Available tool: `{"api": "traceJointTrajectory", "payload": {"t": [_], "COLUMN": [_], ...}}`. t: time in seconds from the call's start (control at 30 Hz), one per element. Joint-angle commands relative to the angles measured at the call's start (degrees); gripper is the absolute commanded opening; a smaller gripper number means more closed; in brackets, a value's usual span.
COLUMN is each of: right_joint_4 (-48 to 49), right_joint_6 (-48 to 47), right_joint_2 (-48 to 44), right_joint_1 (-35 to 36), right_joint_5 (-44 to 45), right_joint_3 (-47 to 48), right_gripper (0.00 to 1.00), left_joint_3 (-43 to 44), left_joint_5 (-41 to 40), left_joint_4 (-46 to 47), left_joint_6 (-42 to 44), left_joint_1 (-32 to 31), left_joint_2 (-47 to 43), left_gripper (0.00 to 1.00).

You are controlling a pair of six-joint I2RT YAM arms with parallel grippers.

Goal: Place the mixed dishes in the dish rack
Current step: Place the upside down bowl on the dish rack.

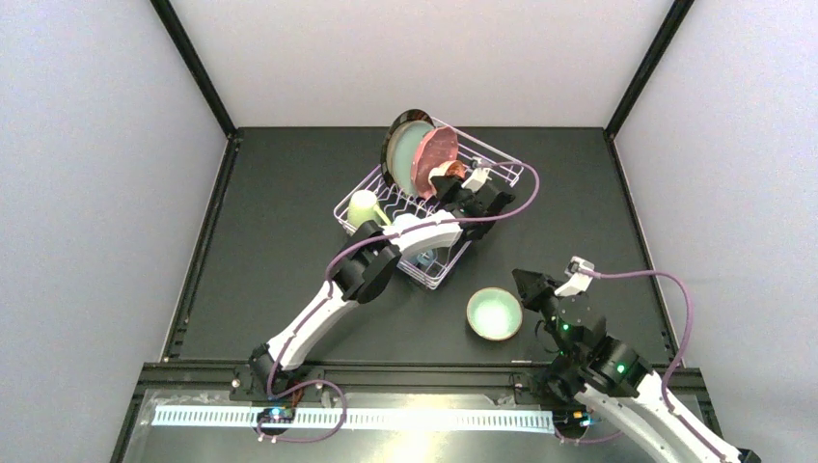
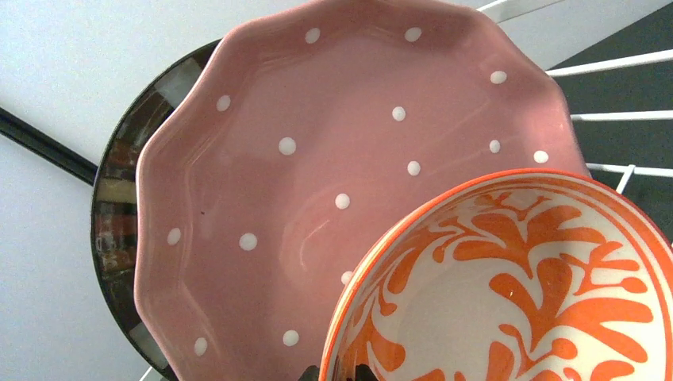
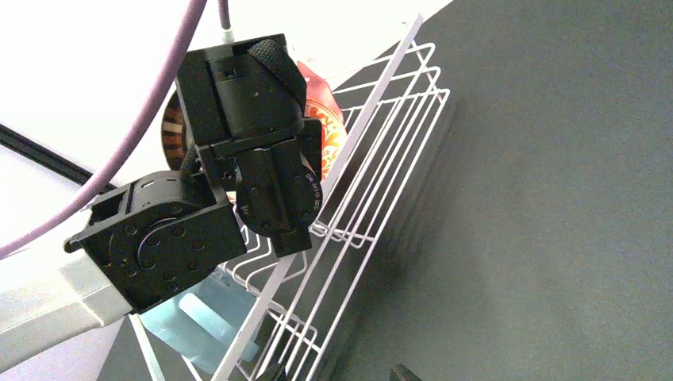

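My left gripper (image 1: 457, 187) is reaching into the far right part of the dish rack (image 1: 508, 175), which sits at an angle near the middle of the dark table (image 1: 280, 193). Its fingers sit either side of the lower rim of the red-orange bowl (image 2: 508, 286). My left wrist camera shows only the dark fingertips at the very bottom edge, so I cannot tell whether they are clamping the rim or just resting loose beside it. The bowl stands on edge with its patterned inside facing my camera. It is just in front of the pink dotted scalloped plate (image 2: 317, 159), which also stands upright. Behind the pink plate I can see the dark striped rim of the cream plate (image 2: 111, 214), and the overhead view shows the teal flower plate (image 1: 409, 154) between those two at the rack's far end. The lime-green mug (image 1: 365, 207) sits in the left corner of the rack, and the blue mug (image 3: 198, 321) lies at the near end under my left forearm. My right gripper (image 3: 336, 371) hangs with its jaws spread and nothing between them, above the table near the rack's right side. The mint bowl (image 1: 495, 313) rests on the table just to its left, outside the rack.
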Motion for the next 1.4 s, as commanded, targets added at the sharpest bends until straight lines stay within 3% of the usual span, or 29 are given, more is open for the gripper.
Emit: {"api": "traceJointTrajectory", "payload": {"t": [0.0,0.7,0.73,0.83,1.37], "right_joint_4": [0.1,-0.3,-0.3,-0.5,-1.0], "right_joint_6": [-0.2,0.0,0.0,0.3,0.1], "right_joint_2": [0.3,0.0,0.0,-0.1,0.4], "right_joint_1": [-0.2,-0.2,-0.2,-0.2,-0.2], "right_joint_5": [0.7,0.3,0.4,0.4,0.6], "right_joint_3": [1.5,1.8,1.8,1.8,2.8], "right_gripper": [0.75,0.75,0.75,0.75,0.75], "left_joint_3": [-0.3,0.0,0.0,0.2,2.3], "left_joint_5": [-0.1,0.1,0.2,0.8,0.0], "left_joint_4": [-12.8,-14.9,-14.5,-13.7,-16.3], "left_joint_6": [-4.9,-7.5,-7.1,-5.9,-6.3], "left_joint_1": [0.4,-1.0,-1.0,-0.9,-0.9], "left_joint_2": [4.0,3.0,2.9,3.1,4.9], "left_gripper": [0.2,0.34,0.33,0.03,0.01]}}
